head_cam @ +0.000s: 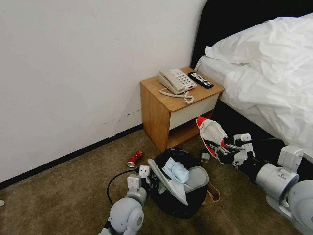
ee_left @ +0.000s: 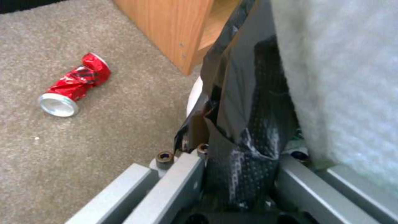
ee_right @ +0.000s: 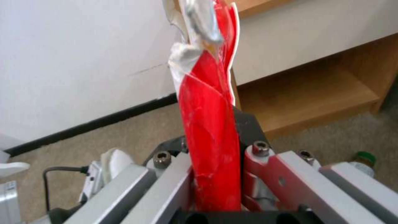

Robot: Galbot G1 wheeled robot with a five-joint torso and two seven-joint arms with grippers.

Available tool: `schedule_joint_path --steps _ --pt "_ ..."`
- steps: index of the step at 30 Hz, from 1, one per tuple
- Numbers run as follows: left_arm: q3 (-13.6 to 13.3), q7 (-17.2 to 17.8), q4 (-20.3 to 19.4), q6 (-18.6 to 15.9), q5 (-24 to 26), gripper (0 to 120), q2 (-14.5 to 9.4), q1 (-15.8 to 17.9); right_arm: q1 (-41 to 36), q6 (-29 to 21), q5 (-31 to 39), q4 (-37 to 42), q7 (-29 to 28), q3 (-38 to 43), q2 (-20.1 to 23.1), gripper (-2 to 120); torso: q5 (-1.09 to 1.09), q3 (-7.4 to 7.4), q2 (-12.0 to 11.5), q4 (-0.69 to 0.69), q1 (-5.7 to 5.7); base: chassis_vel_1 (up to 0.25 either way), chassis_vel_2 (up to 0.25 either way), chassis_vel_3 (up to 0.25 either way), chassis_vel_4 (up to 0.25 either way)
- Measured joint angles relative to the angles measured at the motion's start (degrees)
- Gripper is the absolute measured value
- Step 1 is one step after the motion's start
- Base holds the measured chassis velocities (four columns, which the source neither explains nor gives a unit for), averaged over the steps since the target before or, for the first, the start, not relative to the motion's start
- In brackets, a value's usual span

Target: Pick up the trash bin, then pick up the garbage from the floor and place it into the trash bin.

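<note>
The trash bin [head_cam: 177, 199] was held by the left gripper before the nightstand [head_cam: 163, 111]; the can [head_cam: 134, 159] was located to its left, the bed [head_cam: 267, 81] to the right.

Right gripper [ee_right: 215, 186] fingers [ee_right: 166, 186] clamped on red packet [ee_right: 209, 124], nightstand [ee_right: 307, 102] behind

The black-lined trash bin [head_cam: 177, 195] is stuffed with slippers [head_cam: 195, 178]; a crushed red can [head_cam: 135, 159] lies on the carpet nearby, and a red packet [head_cam: 210, 133] is held aloft.

We see open carpet [head_cam: 65, 182] left of the trash bin [head_cam: 177, 195], bar a red can [head_cam: 134, 159]; the nightstand [head_cam: 169, 107] and bed [head_cam: 267, 81] block behind and right.
</note>
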State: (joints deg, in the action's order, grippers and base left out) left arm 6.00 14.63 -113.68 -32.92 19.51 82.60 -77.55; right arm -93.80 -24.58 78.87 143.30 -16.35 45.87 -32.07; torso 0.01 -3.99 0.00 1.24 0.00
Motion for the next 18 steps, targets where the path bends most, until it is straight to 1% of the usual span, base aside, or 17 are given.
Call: schedule_joint_path --steps 2,10,18 --pt "-0.5 -0.1 0.3 0.0 -0.5 0 0.6 0.1 0.2 -0.3 0.0 0.0 0.2 -1.0 -0.3 2 0.0 0.0 0.0 -0.01 0.0 0.0 0.0 0.0 0.0" --pt "-1.5 -0.3 0.6 -0.3 -0.9 0 1.8 0.9 -0.3 -0.6 -1.0 -0.1 0.3 -3.9 -1.7 2 0.0 0.0 0.0 0.0 0.0 0.0 0.0 0.0 0.0" --pt "-2.6 -1.0 0.7 -0.8 -2.3 0 3.5 1.2 -0.4 -0.9 -1.9 -0.1 0.2 -7.6 -3.1 2 -0.01 0.0 0.0 0.0 0.0 0.0 0.0 0.0 0.0"
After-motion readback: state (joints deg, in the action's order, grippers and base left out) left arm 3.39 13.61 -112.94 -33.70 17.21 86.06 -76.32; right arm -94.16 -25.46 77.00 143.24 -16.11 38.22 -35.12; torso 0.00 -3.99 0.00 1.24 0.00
